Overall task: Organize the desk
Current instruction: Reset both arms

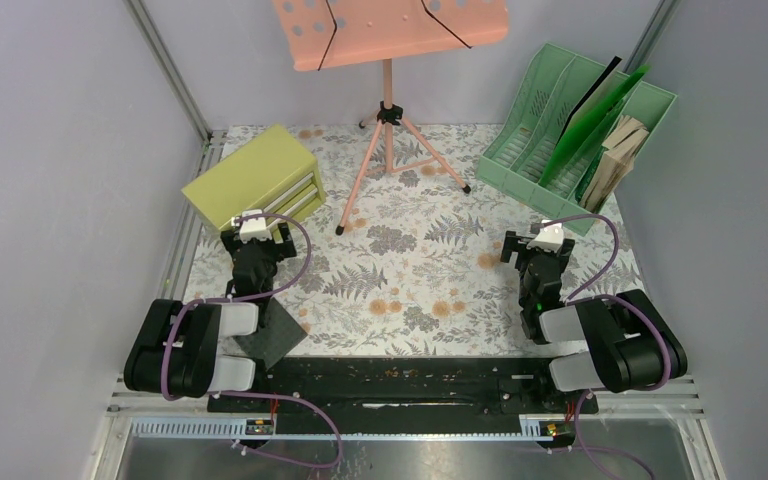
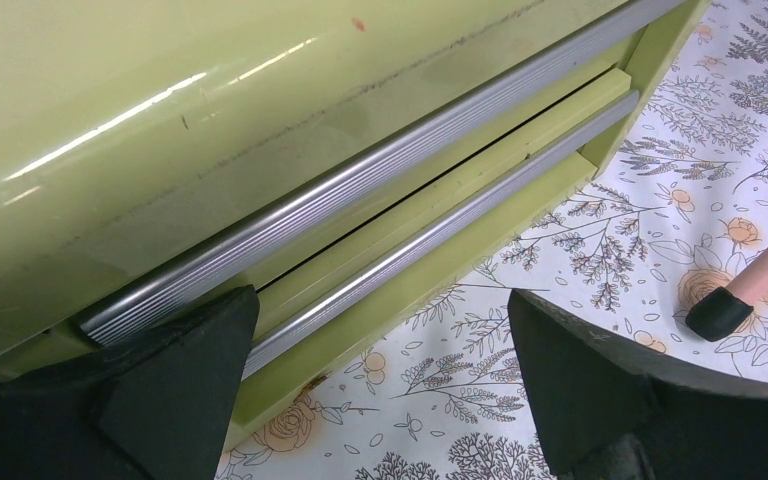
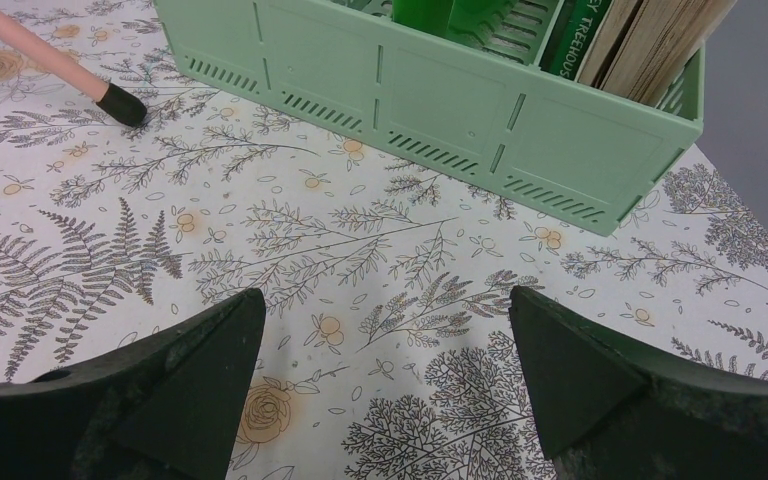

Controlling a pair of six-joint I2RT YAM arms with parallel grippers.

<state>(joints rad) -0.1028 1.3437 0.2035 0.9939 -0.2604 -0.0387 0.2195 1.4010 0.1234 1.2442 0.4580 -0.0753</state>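
Observation:
The desk [image 1: 410, 270] is a whitish top printed with ferns and orange flowers. My left gripper [image 1: 257, 235] hovers at its left side, right in front of the olive-yellow drawer cabinet [image 1: 252, 178]. In the left wrist view the left gripper [image 2: 380, 330] is open and empty. Its left finger [image 2: 180, 380] lies close to the lower silver drawer handle [image 2: 440, 230]. My right gripper [image 1: 532, 245] hangs over the right side of the desk, short of the green file rack [image 1: 575, 135]. The right gripper [image 3: 385, 320] is open, with only bare desk [image 3: 360, 230] between its fingers.
A pink music stand [image 1: 390, 30] stands on a tripod at the back centre; one black foot [image 2: 720, 313] lies right of the left gripper, another foot [image 3: 120, 103] lies left of the rack [image 3: 440, 100]. Books and a green folder [image 1: 600, 130] fill the rack. A dark square [image 1: 275, 335] lies by the left arm.

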